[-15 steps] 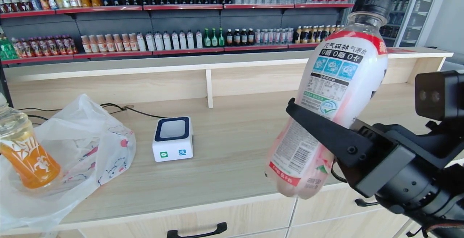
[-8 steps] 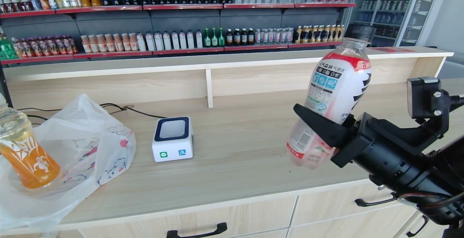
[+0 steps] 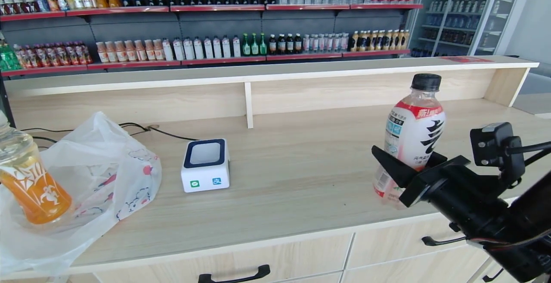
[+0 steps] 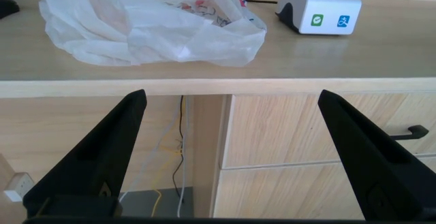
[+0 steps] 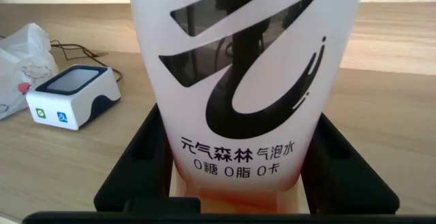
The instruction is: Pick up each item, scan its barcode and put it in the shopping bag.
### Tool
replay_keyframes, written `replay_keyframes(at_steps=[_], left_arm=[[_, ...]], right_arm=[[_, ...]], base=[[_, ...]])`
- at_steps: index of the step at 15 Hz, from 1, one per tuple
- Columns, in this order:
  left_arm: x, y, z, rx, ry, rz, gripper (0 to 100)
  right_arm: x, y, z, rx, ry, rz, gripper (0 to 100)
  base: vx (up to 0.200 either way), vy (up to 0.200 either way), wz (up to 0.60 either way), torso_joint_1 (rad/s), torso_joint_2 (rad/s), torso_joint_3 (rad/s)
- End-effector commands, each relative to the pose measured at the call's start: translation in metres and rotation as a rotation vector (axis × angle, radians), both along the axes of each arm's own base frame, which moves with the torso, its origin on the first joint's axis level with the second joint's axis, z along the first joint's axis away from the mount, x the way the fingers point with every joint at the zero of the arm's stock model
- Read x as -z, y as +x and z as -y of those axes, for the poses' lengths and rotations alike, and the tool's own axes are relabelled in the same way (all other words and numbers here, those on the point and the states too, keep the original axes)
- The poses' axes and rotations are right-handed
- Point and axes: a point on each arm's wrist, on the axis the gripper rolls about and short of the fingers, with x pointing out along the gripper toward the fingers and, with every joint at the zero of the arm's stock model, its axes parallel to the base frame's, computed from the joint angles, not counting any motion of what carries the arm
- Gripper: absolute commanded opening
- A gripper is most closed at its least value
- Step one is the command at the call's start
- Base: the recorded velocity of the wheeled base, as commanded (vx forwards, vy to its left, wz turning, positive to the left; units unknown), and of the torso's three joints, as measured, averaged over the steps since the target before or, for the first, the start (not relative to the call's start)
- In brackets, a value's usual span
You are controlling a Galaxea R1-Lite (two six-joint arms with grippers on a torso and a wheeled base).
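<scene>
Right gripper (image 3: 416, 159) pinches the pink bottle (image 3: 411, 136) upright, well right of the scanner (image 3: 205, 164). We'd say next: carry it over, tilt the barcode side onto the scanner's top window, slowly; slick round plastic may twist. Counter (image 3: 280, 188): smooth wood grain. Shopping bag (image 3: 101, 162) left of scanner: thin, crinkly, slumped. Scanner: small white cube. Left gripper (image 4: 231, 98) spread, empty.

Right tool (image 3: 413, 164) is held forward with jaws clamped inward; left tool (image 4: 231, 101) has jaws spread wide.
</scene>
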Motion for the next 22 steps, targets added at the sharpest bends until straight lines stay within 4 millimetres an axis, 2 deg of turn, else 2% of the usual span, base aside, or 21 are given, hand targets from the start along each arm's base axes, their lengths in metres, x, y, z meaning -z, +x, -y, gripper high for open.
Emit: replay_keyframes(at_steps=[1, 3, 4, 7, 10, 12, 13, 14, 18, 22], left_arm=[[0.000, 0.000, 0.000, 0.000, -0.001, 0.001, 100], [0.000, 0.000, 0.000, 0.000, -0.001, 0.001, 100], [0.000, 0.000, 0.000, 0.000, -0.001, 0.001, 100], [0.000, 0.000, 0.000, 0.000, -0.001, 0.001, 100], [0.000, 0.000, 0.000, 0.000, -0.001, -0.001, 100], [0.000, 0.000, 0.000, 0.000, -0.001, -0.002, 100], [0.000, 0.000, 0.000, 0.000, 0.001, -0.002, 100], [0.000, 0.000, 0.000, 0.000, 0.001, -0.002, 100], [0.000, 0.000, 0.000, 0.000, -0.002, -0.002, 100], [0.000, 0.000, 0.000, 0.000, -0.001, -0.002, 100]], right_arm=[[-0.002, -0.004, 0.007, 0.023, 0.002, 0.009, 0], [-0.019, 0.008, 0.015, 0.080, 0.039, 0.078, 0], [-0.021, 0.010, 0.017, 0.087, 0.046, 0.087, 0], [-0.018, 0.012, 0.017, 0.081, 0.036, 0.076, 0], [-0.022, 0.001, 0.016, -0.001, 0.037, 0.097, 0], [-0.040, 0.019, 0.017, 0.025, 0.055, 0.178, 0], [-0.049, 0.037, 0.012, 0.042, 0.054, 0.224, 0], [-0.040, 0.038, 0.011, 0.041, 0.041, 0.187, 0], [-0.032, 0.044, 0.014, 0.060, 0.038, 0.156, 0], [-0.028, 0.045, 0.014, 0.059, 0.050, 0.129, 0]], base=[[0.000, 0.000, 0.00, 0.000, 0.00, 0.000], [0.000, 0.000, 0.00, 0.000, 0.00, 0.000], [0.000, 0.000, 0.00, 0.000, 0.00, 0.000], [0.000, 0.000, 0.00, 0.000, 0.00, 0.000], [0.000, 0.000, 0.00, 0.000, 0.00, 0.000], [0.000, 0.000, 0.00, 0.000, 0.00, 0.000], [0.000, 0.000, 0.00, 0.000, 0.00, 0.000], [0.000, 0.000, 0.00, 0.000, 0.00, 0.000], [0.000, 0.000, 0.00, 0.000, 0.00, 0.000], [-0.150, 0.150, 0.00, 0.005, 0.00, 0.002]])
